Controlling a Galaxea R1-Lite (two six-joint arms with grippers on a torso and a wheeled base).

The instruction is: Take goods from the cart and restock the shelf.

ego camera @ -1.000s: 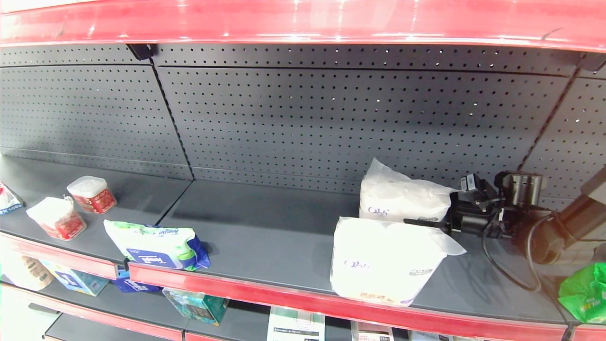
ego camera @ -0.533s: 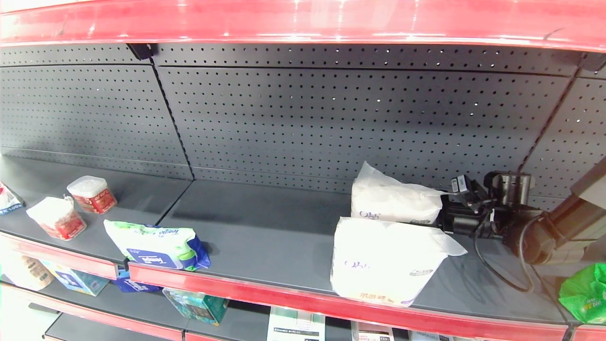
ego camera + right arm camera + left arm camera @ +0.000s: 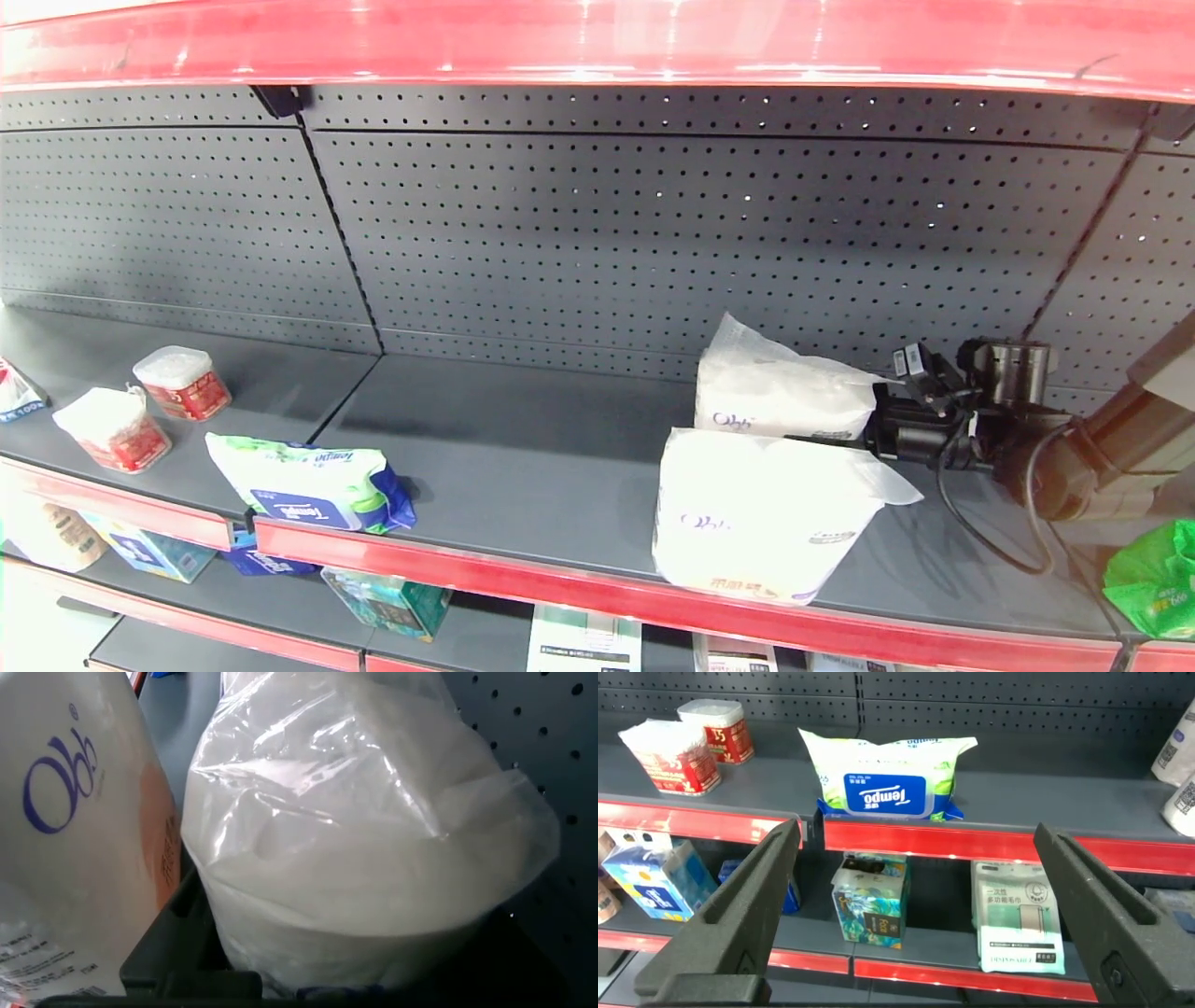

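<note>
- Paper pack [image 3: 784, 397], white and wrapped in clear film, sits at the rear of the shelf [image 3: 523, 439], close to the perforated back panel [image 3: 653, 233].
- Right pincer [image 3: 840, 431] is clamped on this pack from the right side; the right wrist view shows the pack [image 3: 355, 859] bulging between the dark fingers.
- Whether the held pack rests on the shelf cannot be told, as its base is hidden.
- Second paper pack [image 3: 761, 513] stands upright at the shelf's front edge, directly before the held one and just beside it [image 3: 65, 812].
- Left pincer [image 3: 910, 905] hangs in front of the shelving with its fingers [image 3: 738, 905] spread wide apart, gripping nothing.
- Wipes pack [image 3: 308, 481] lies at the front edge, well left of the paper packs.
- Red-labelled tub [image 3: 182, 383] and red-labelled packet [image 3: 112, 429] stand further left, near each other.
- Green bag [image 3: 1153, 579] shows at the far right edge.
- Lower shelf carries a patterned box [image 3: 868, 901] and a pale green packet [image 3: 1018, 929].
</note>
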